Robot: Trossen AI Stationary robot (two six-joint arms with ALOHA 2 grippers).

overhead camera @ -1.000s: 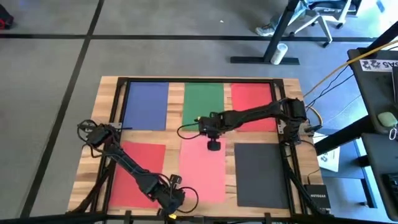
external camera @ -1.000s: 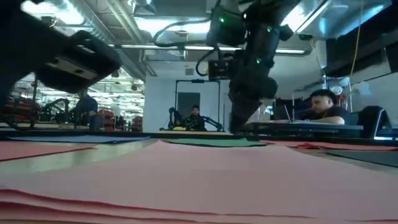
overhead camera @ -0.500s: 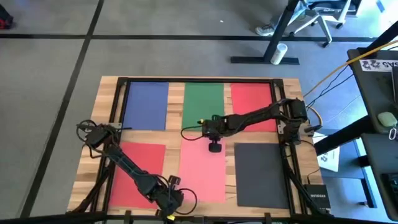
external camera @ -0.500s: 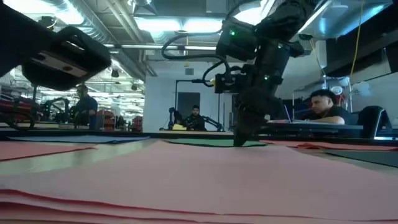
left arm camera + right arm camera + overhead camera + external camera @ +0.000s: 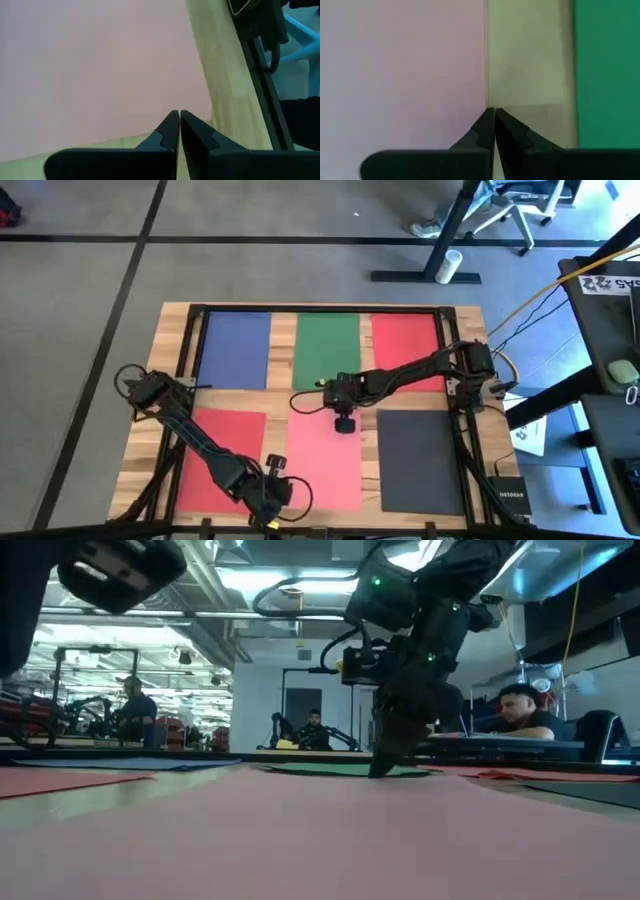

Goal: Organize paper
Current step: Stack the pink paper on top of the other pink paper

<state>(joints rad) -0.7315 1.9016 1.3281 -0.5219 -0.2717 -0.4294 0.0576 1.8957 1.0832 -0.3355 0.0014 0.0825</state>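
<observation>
Six sheets of paper lie flat on the wooden table: blue (image 5: 236, 350), green (image 5: 327, 348) and red (image 5: 406, 350) along the far side, and red (image 5: 218, 455), salmon pink (image 5: 322, 470) and dark grey (image 5: 420, 460) along the near side. My right gripper (image 5: 343, 423) is shut, with its tips down at the salmon sheet's far edge. My left gripper (image 5: 268, 492) is shut and raised above that sheet's near left corner (image 5: 200, 117), touching nothing. My right gripper presses its shut fingertips (image 5: 378, 770) down on the salmon sheet right at its far edge (image 5: 481, 97), beside the bare wood strip before the green sheet. The fingers come from above, pointing down. The sheet lies flat on the table.
A black frame (image 5: 190, 340) runs around the working area. Bare wood strips (image 5: 527, 70) separate the sheets. Cables and a dark box (image 5: 510, 500) lie at the near right corner. People sit at desks in the room behind (image 5: 520, 710).
My right gripper has come down and slightly toward the near edge, until its tips reach the salmon sheet's far edge. My left gripper has risen and shifted a little toward the table's left. The salmon sheet's near edge, rippled before, now lies flat.
</observation>
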